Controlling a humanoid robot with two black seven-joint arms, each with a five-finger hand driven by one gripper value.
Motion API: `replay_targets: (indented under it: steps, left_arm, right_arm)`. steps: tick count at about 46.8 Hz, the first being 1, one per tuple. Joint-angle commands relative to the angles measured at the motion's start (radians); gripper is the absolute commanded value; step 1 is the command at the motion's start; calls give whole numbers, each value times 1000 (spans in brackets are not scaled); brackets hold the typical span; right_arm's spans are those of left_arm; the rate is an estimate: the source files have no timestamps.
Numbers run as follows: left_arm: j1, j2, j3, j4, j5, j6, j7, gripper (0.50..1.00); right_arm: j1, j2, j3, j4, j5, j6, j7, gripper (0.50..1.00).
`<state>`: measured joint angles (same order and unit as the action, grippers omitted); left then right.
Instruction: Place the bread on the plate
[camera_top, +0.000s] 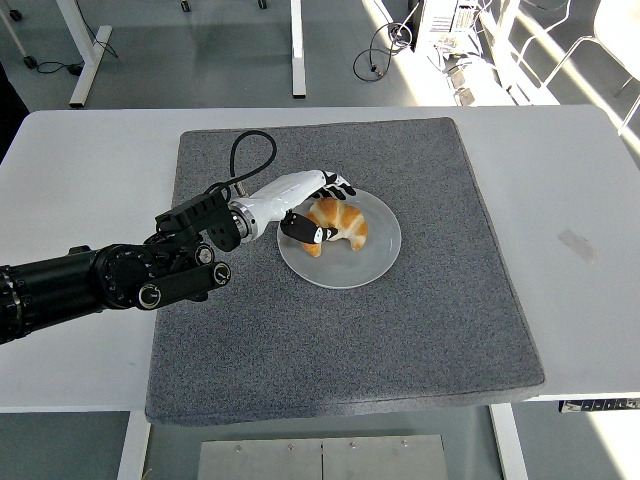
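Head view: white table (90, 160) carries a large grey mat (420, 300) over its middle. From the left edge the left arm (110, 278) reaches in across the mat's left part. A clear round plate (375, 255) lies on the mat, midway across it toward the far side. The left hand (300, 205) sits over the plate's left rim, fingers curled around the croissant-shaped bread (338, 225), which rests on the plate.
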<state>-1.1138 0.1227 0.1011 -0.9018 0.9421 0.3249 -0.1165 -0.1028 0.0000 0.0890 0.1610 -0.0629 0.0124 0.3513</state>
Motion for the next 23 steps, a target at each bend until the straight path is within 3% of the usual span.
replay_targets:
  steps: [1, 15, 23]
  left_arm:
    - [0, 0, 0, 0, 0, 0, 0, 805]
    - [2, 0, -79, 0, -5, 19, -2, 805]
    - [5, 9, -199, 0, -12, 126, -2, 805]
  right_arm:
    - [0, 0, 0, 0, 0, 0, 0, 1000]
    - [0, 0, 0, 0, 0, 0, 0, 1000]
    - [0, 0, 0, 0, 0, 0, 0, 1000]
